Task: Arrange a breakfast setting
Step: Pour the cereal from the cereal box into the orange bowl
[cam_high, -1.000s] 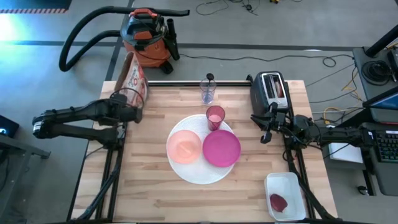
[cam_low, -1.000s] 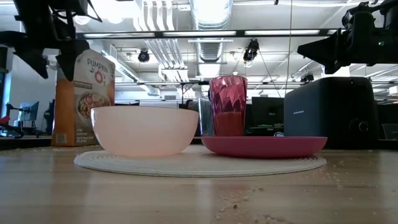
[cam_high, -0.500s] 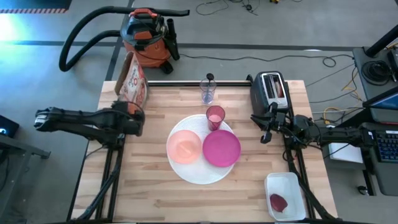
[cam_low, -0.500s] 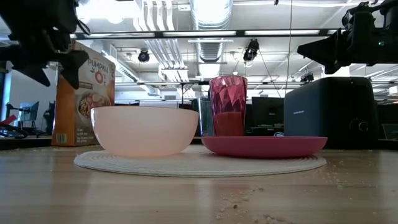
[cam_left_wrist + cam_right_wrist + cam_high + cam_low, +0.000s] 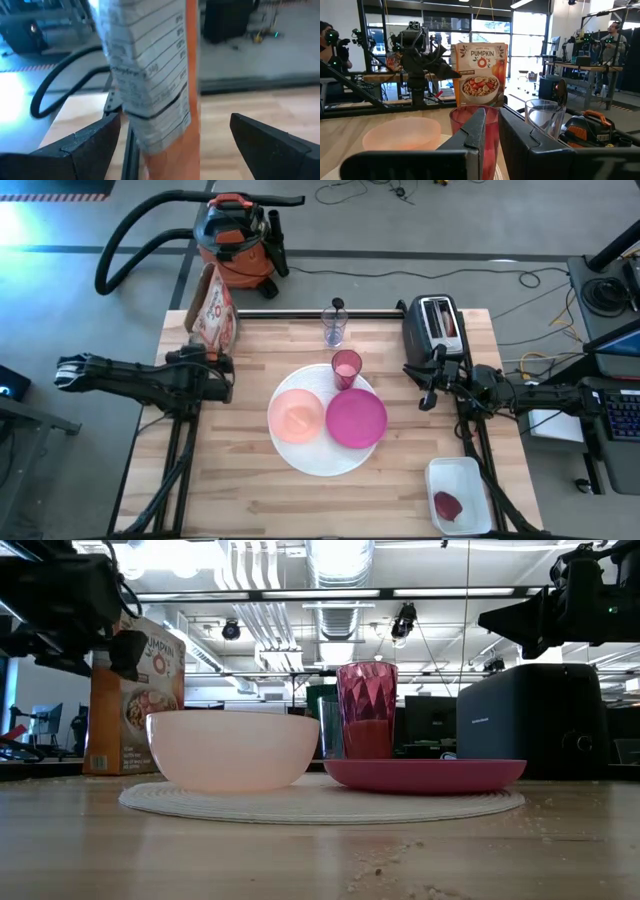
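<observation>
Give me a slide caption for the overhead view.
Left tool open beside the cereal box; bowl and magenta plate on white placemat.

My two arms are matte black, built of jointed cylindrical segments with thin black cables looped along them. On either side of the wooden table (image 5: 250,490), black tubular frames carry them. My left gripper (image 5: 172,142) ends in two broad, flat, wedge-shaped black fingers (image 5: 75,150). My right gripper (image 5: 491,145) shows two blocky dark fingers with squared edges and faintly embossed lettering.
</observation>
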